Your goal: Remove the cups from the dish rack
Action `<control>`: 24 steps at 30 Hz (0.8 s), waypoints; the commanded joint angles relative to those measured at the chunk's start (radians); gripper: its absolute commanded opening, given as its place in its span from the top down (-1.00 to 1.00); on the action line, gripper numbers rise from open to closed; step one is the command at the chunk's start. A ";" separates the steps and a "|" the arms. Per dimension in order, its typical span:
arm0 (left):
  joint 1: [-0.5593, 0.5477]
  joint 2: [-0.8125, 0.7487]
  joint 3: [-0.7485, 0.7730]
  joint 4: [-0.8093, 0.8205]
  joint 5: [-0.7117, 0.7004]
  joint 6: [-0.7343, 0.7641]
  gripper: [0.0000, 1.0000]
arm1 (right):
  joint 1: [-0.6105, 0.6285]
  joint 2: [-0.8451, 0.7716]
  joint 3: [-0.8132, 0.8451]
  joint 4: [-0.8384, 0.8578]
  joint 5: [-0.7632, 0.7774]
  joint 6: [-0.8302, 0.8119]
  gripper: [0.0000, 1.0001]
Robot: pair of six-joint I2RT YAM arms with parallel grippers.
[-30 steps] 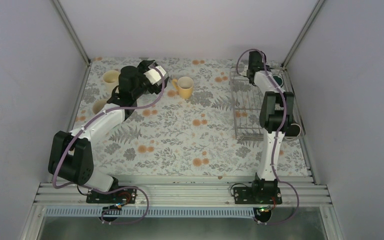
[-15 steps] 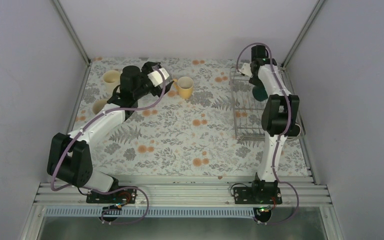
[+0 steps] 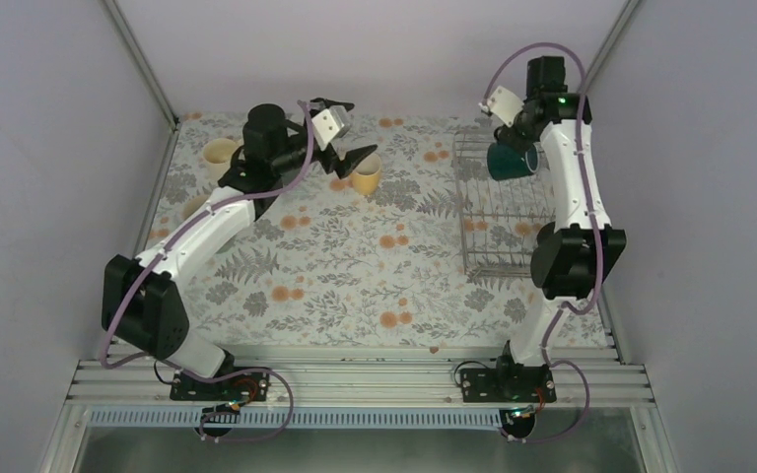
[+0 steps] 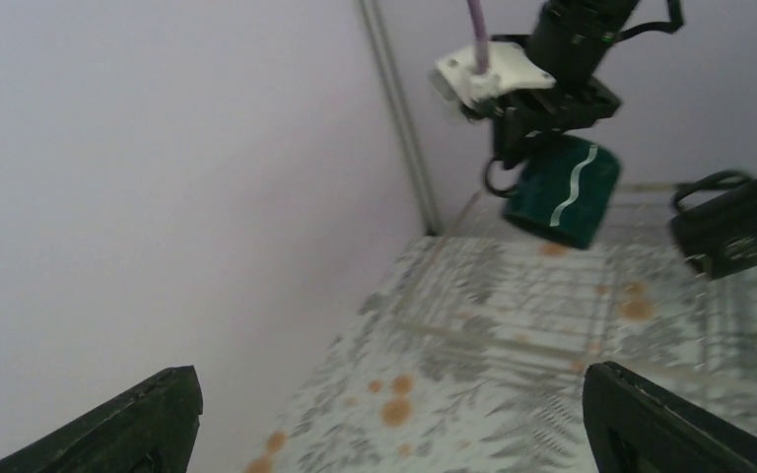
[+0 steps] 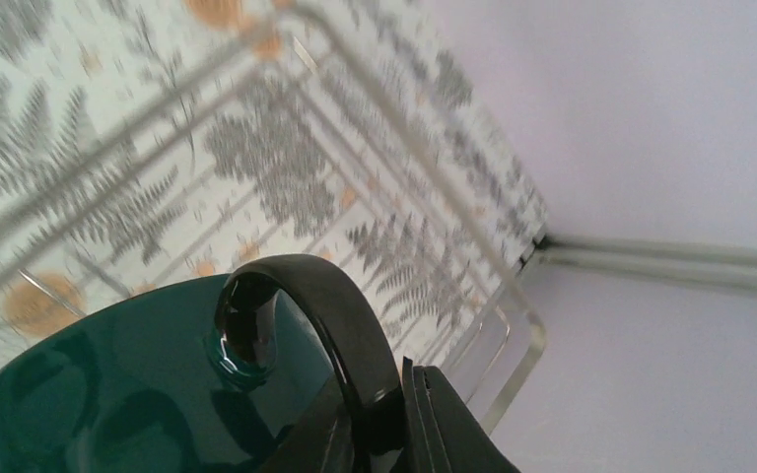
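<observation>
Hanging over the far end of the dish rack (image 3: 498, 222), clear of its wires, the dark teal-green mug (image 3: 511, 162) is clenched by its handle in the right tool (image 3: 516, 136). Left tool (image 3: 346, 128) spread wide, grasping nothing, high above the yellow mug (image 3: 366, 178) on the counter (image 3: 355, 286). Two cream mugs (image 3: 219, 153) far left.

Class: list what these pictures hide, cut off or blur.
- Top view: dish rack, right side hidden by the right arm.
- Top view: cream cup, mostly under the left arm.
- Right wrist view: teal mug, cut off by the bottom edge.
- Left wrist view: dark object, blurred, cut by right edge.
</observation>
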 commanded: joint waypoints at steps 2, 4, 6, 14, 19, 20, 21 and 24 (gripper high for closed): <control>-0.029 0.069 0.025 0.166 0.171 -0.243 -0.93 | 0.023 -0.081 0.145 -0.064 -0.301 0.162 0.93; -0.049 0.111 0.065 0.177 0.193 -0.311 -0.93 | 0.031 -0.093 0.148 -0.056 -0.425 0.207 0.93; -0.073 0.154 0.113 0.166 0.202 -0.357 -0.91 | 0.039 -0.098 0.147 -0.052 -0.532 0.235 0.93; -0.158 0.296 0.232 0.130 0.196 -0.405 -0.89 | 0.047 -0.118 0.088 0.022 -0.859 0.291 0.93; -0.173 0.349 0.247 0.128 0.207 -0.421 -0.80 | 0.046 -0.132 0.030 0.094 -0.917 0.323 0.93; -0.173 0.357 0.250 0.125 0.209 -0.421 -0.77 | 0.046 -0.130 0.028 0.100 -0.921 0.326 0.93; -0.174 0.363 0.255 0.125 0.211 -0.426 -0.75 | 0.046 -0.130 0.026 0.106 -0.926 0.331 0.93; -0.174 0.390 0.279 0.123 0.225 -0.443 -0.67 | 0.047 -0.130 0.022 0.121 -0.956 0.346 0.93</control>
